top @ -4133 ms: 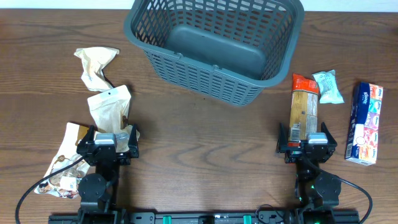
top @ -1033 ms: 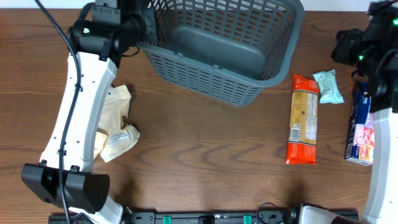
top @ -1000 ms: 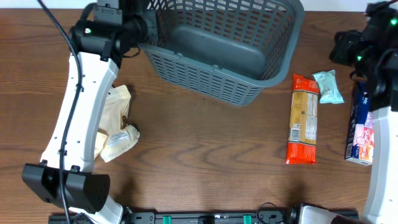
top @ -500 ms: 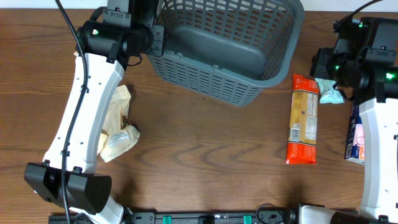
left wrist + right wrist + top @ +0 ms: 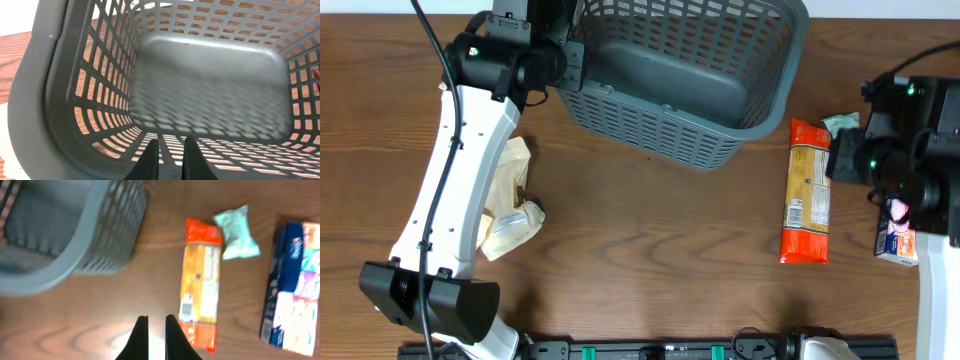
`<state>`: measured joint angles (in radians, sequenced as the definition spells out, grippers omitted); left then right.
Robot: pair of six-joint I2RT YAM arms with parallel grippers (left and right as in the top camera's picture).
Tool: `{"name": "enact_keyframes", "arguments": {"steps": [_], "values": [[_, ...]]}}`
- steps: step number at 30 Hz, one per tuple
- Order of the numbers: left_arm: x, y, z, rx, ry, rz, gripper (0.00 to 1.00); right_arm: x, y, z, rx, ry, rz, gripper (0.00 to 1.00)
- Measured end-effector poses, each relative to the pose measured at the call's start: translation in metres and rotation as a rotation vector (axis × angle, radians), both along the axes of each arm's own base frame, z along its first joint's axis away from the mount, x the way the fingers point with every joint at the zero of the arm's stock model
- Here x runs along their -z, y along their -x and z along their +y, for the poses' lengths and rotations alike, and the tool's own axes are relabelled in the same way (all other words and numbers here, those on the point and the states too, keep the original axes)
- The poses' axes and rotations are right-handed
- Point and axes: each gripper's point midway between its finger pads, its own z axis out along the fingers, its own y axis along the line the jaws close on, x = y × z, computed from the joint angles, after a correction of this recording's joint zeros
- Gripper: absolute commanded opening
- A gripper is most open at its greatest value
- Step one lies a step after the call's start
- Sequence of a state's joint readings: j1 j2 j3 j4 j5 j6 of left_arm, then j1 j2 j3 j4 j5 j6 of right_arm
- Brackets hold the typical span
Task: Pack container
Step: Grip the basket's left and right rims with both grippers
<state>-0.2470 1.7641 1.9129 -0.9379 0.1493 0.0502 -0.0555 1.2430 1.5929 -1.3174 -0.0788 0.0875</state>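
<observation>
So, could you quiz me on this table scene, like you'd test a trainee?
1. True or false: the large dark grey slotted plastic basket is empty.
2. What lies right next to the top of the long orange-and-yellow packet? A) a pale green pouch B) a spoon C) a cup
3. Which arm reaches the basket's rim?
Key: 1 true; 2 A; 3 the left arm.

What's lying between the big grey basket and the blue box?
The right wrist view shows an orange packet and a pale green pouch between basket and blue box.
</observation>
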Motion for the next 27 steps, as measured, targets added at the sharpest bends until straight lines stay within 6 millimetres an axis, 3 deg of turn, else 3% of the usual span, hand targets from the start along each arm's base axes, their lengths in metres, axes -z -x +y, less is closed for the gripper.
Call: {"name": "enact_keyframes", "arguments": {"steps": [4, 16, 27], "values": [[0.000, 0.000, 0.000, 0.000, 0.000, 0.001, 0.07, 0.004, 0.008, 0.020, -0.072, -0.004, 0.029, 0.01], [0.001, 0.002, 0.000, 0.027, -0.023, -0.001, 0.10, 0.032, -0.007, 0.105, -0.318, -0.032, 0.067, 0.01], [0.003, 0.003, 0.001, 0.048, -0.041, 0.002, 0.10, 0.063, -0.021, 0.138, -0.396, -0.023, 0.140, 0.01]]}}
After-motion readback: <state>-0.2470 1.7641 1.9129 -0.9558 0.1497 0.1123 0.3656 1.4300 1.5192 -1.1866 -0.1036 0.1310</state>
